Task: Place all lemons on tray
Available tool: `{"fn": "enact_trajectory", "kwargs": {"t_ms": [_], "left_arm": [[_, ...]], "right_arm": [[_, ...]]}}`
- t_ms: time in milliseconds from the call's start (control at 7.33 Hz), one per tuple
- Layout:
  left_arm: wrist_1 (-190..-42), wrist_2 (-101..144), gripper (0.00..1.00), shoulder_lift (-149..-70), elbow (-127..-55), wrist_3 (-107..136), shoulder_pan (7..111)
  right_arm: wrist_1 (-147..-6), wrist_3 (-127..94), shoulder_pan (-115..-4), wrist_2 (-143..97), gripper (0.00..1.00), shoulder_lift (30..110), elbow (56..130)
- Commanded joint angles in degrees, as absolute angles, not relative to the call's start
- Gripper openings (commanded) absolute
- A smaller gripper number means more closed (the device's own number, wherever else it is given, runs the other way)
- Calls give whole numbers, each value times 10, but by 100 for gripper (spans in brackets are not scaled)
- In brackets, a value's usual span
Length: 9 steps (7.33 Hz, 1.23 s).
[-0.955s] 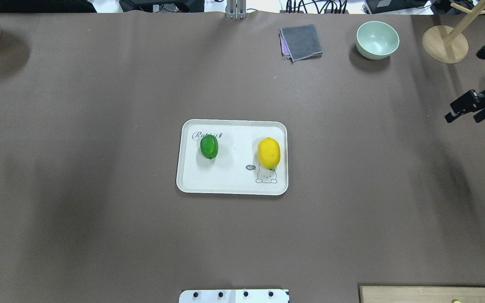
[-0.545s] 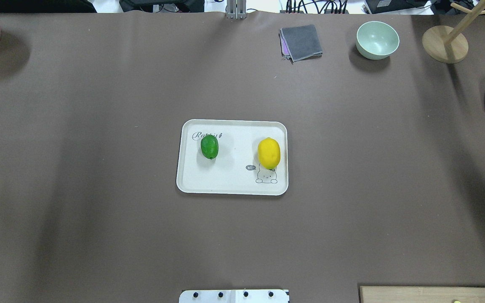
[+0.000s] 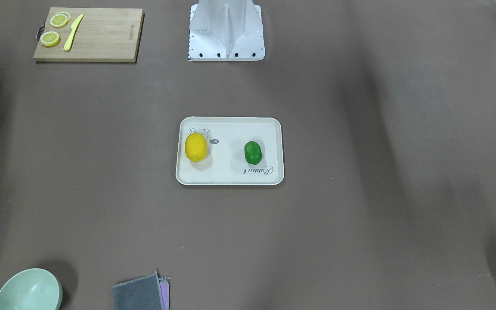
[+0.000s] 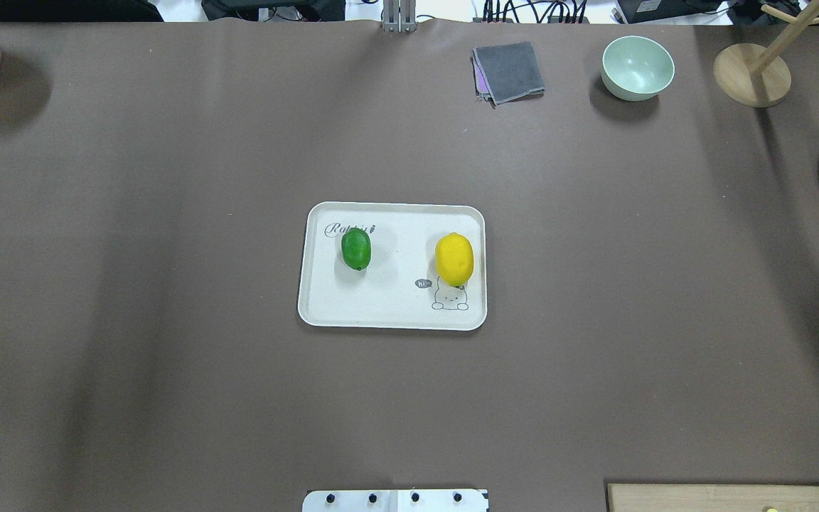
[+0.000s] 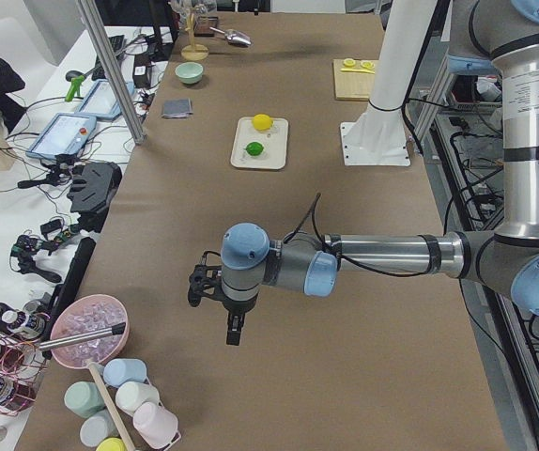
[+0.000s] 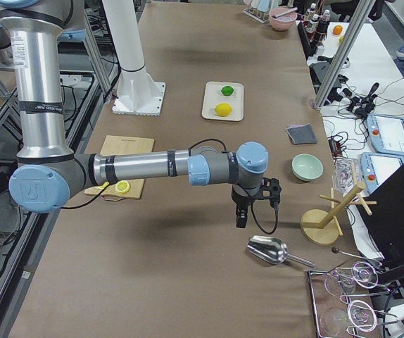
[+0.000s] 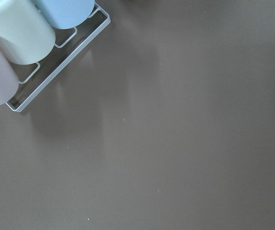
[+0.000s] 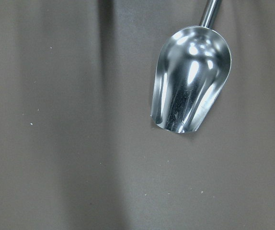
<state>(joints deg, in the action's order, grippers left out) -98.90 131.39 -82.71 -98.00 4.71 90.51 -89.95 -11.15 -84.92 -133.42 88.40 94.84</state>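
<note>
Yellow egg-shaped lemon [image 4: 454, 258], shiny green lemon [image 4: 356, 249] both on cream-white tray [image 4: 388, 307], done; left claw [image 5: 234, 334], right claw [image 6: 241, 218]: cannot tell.

The tray [image 4: 394, 307], cream-white with rounded corners and a raised rim, is lying flat. The yellow lemon [image 4: 454, 259] is resting on its side inside the tray, its end overlapping the tray's bear drawing [image 4: 450, 299]. The green lemon [image 4: 356, 249], smaller and glossy, is lying beside the tray's "Rabbit" script [image 4: 335, 229], covering its end. The two lemons are sitting well apart, neither touching the tray's rim.
</note>
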Motion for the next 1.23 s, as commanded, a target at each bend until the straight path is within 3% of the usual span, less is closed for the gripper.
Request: {"fn": "enact_trajectory", "kwargs": {"t_ms": [0,1091], "left_arm": [[-918,1314,99,-829,-1017,53,906],[-925,1313,99,-821,-1010,52,906]], "right_arm": [[-903,-113,-856,-1351,100,891,951],[-961,-120,-866,-1353,100,884,969]]}}
